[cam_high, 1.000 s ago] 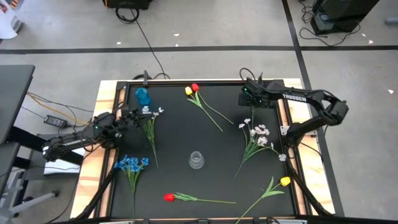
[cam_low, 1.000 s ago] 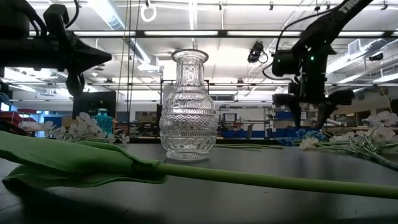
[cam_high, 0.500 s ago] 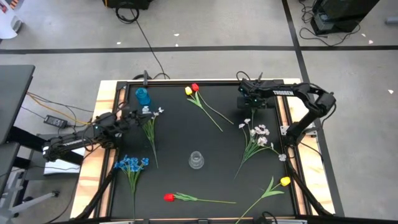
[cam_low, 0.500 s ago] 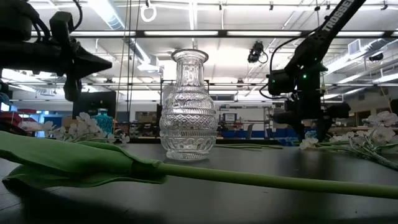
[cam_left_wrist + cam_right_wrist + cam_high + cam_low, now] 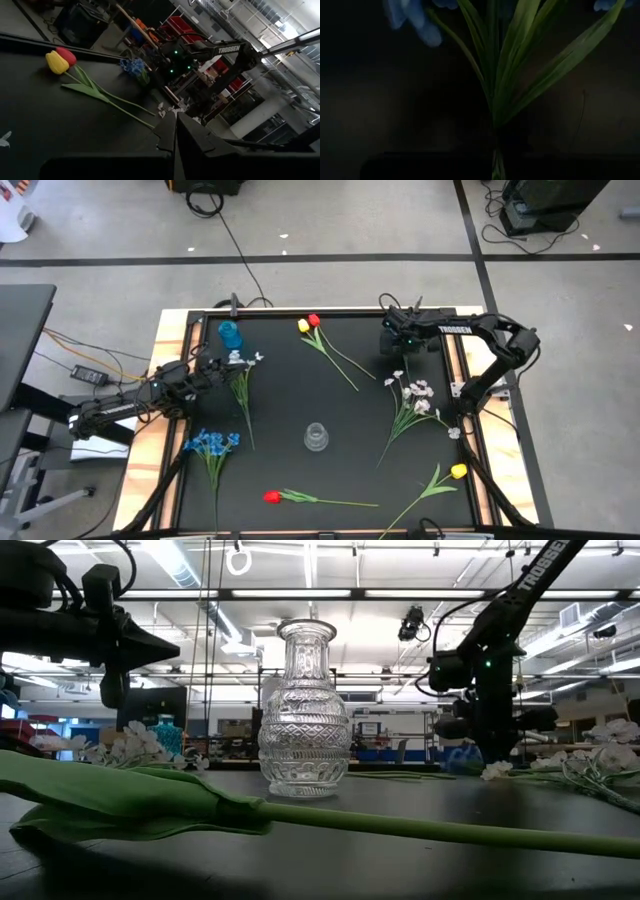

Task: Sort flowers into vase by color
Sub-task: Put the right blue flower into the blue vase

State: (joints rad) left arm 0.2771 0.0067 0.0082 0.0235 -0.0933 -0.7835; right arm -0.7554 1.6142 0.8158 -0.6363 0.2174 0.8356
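My right gripper (image 5: 397, 348) stands at the table's far right, pointing steeply down, shut on a blue flower (image 5: 134, 66) with long green leaves (image 5: 520, 75). From above, the gripper hides this flower. My left gripper (image 5: 222, 367) hovers level and shut over the left side, beside a white sprig (image 5: 241, 378). A clear glass vase (image 5: 316, 438) stands at the centre and a blue vase (image 5: 230, 334) at the far left. A yellow and a red tulip (image 5: 309, 323) lie at the far edge, with another blue bunch (image 5: 210, 442) at the near left. My right gripper pinches the blue flower's stem (image 5: 495, 150) between its two fingers, just below where the leaves fan out. The fingers come from above, slanting steeply down. The flower's blue head (image 5: 462, 756) sits low at the tabletop beyond the leaves.
A white sprig (image 5: 418, 398) lies just nearer than my right gripper. A yellow tulip (image 5: 457, 471) lies at the near right and a red tulip (image 5: 272, 497) near the front edge. Bare black table (image 5: 300, 395) spreads between the vase and the far tulips.
My right gripper has come down toward the table and a little toward its left edge, and its fingers have shut on the blue flower's stem.
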